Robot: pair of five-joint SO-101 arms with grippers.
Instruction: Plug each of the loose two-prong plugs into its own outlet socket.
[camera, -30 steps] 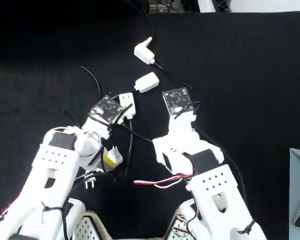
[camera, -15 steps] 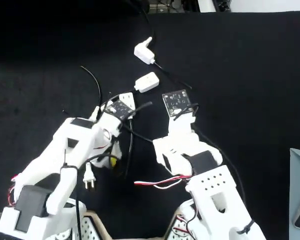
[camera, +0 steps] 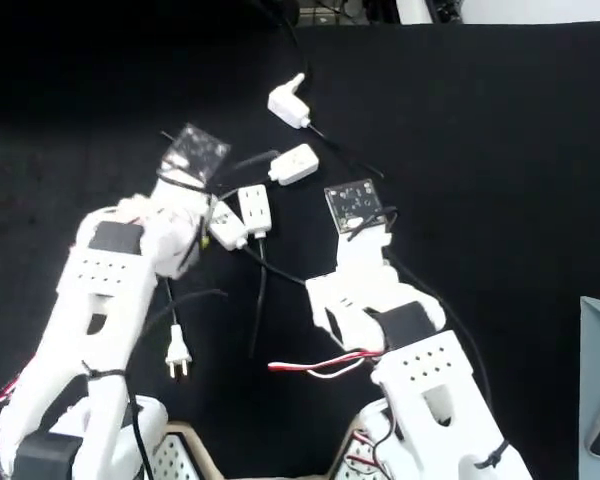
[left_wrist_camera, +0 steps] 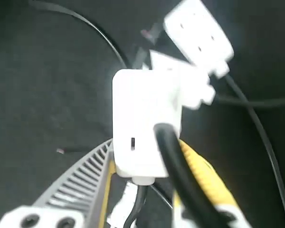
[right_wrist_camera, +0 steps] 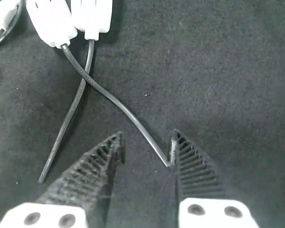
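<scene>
We judge the task to be in its early part, since we see only one plug seated in a socket so far.

The left arm (camera: 100,300) stands at the left of the high view, and the left gripper (camera: 218,225) is closed around a white block (left_wrist_camera: 142,109) with a thick black cord. The block is held just beside the white socket (camera: 255,208), near the centre of the frame. We cannot tell if the two are touching.

The right arm (camera: 410,350) is at the lower centre. The right gripper (right_wrist_camera: 146,137) is partly open and holds nothing. A thin black cable (right_wrist_camera: 118,107) runs on the cloth between its fingers.

Near the top centre lies a white socket with a plug (camera: 288,105) in it, and a little below it a small white piece (camera: 293,163). The two are apart.

One two-prong plug (camera: 177,352) lies loose at the lower left, well apart from every socket, with its prongs free. It has to be picked up and inserted. What the held block should join we cannot say for certain.
</scene>
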